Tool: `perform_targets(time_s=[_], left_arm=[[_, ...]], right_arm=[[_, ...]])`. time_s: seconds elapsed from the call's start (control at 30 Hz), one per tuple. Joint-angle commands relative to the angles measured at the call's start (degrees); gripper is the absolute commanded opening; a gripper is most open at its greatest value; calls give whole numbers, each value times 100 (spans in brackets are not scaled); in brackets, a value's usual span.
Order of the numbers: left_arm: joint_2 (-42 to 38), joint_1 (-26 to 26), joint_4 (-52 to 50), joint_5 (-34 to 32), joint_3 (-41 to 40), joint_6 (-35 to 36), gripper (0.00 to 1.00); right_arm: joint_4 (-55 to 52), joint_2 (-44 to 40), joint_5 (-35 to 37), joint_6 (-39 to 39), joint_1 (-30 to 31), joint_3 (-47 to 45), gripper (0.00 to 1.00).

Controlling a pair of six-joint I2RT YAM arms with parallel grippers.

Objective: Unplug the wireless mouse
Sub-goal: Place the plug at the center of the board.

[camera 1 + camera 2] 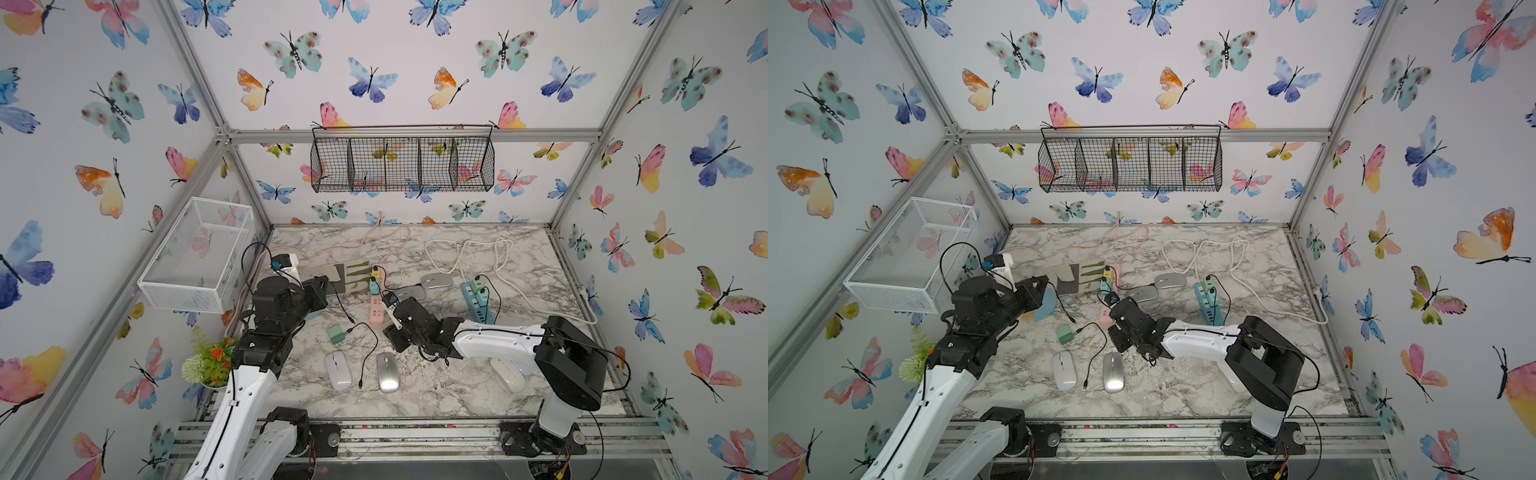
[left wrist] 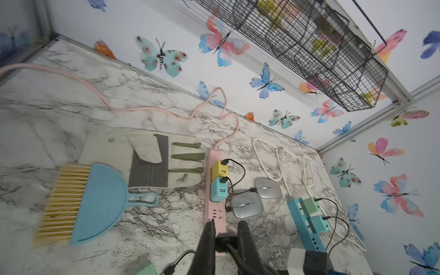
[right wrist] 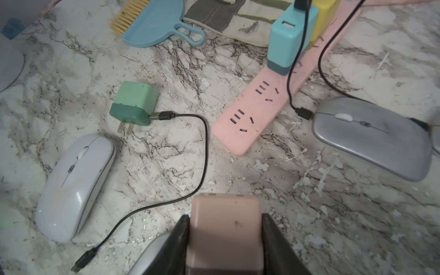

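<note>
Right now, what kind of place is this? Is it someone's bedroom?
Probably not: it looks like a robot practice booth. A metal frame edges the butterfly walls, two robot arms stand at the edge of the marble table, and power strips and mice lie on it.

White arm shells [image 1: 498, 338]; black joints [image 1: 569, 361], cables [image 1: 242, 270], right pincer [image 3: 225, 221].

Bare tabletop [image 3: 273, 166] between pink strip [image 3: 252, 114] and grey mouse [image 3: 371, 140]

Chargers [image 1: 376, 273] sit on the power strip [image 1: 375, 306]; glove [image 1: 329, 275] lies left, mice [image 1: 436, 281] right.
</note>
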Motion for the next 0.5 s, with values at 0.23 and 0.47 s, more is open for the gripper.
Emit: perform_targets(time_s=[0.23, 0.47], left_arm=[[-68, 506, 40, 451, -148, -102, 0], [-48, 545, -30, 457, -147, -32, 0]], right_arm=[[-539, 711, 691, 1601, 289, 759, 3], [-558, 1072, 883, 1768, 315, 924, 11]])
